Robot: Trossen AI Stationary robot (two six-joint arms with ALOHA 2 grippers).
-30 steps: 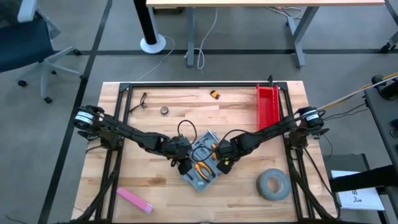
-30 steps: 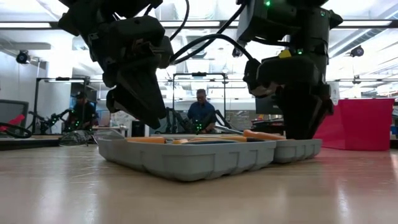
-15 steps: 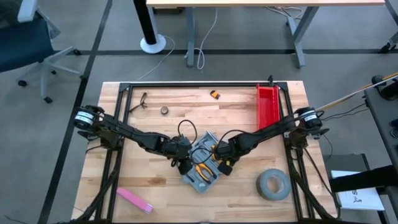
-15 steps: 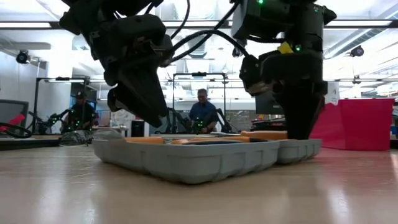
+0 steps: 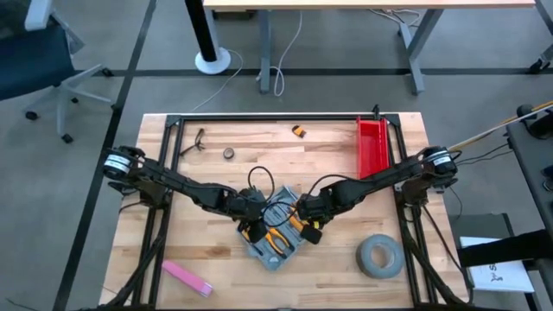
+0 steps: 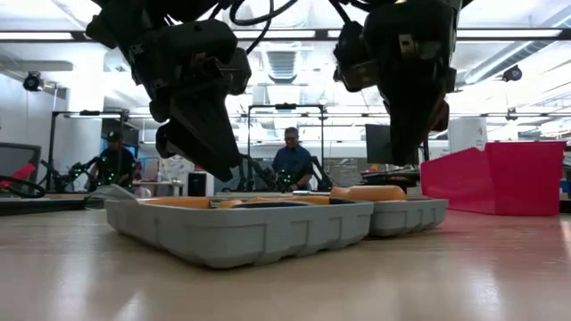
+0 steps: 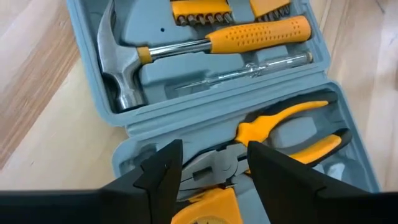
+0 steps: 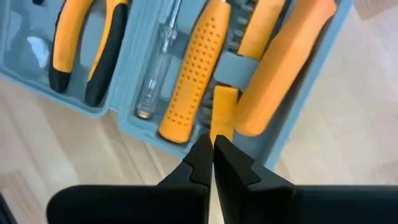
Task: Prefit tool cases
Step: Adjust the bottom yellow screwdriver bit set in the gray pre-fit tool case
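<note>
Your left gripper [image 7: 211, 171], fingers apart, sat over the tool case [image 5: 275, 231]; right gripper [image 8: 212, 152], pinched together, hung at its 3 o'clock edge.

You are looking straight down from overhead at the whole table [image 5: 207, 250] and both arms. The low camera is sitting at table-top height, facing level across the wood into the room behind (a person is showing there, far off). Each wrist camera is looking forward past its own fingers, very close above the open tool case [image 7: 249, 118]. All four views are sharing that tool case [image 5: 275, 230].
</note>
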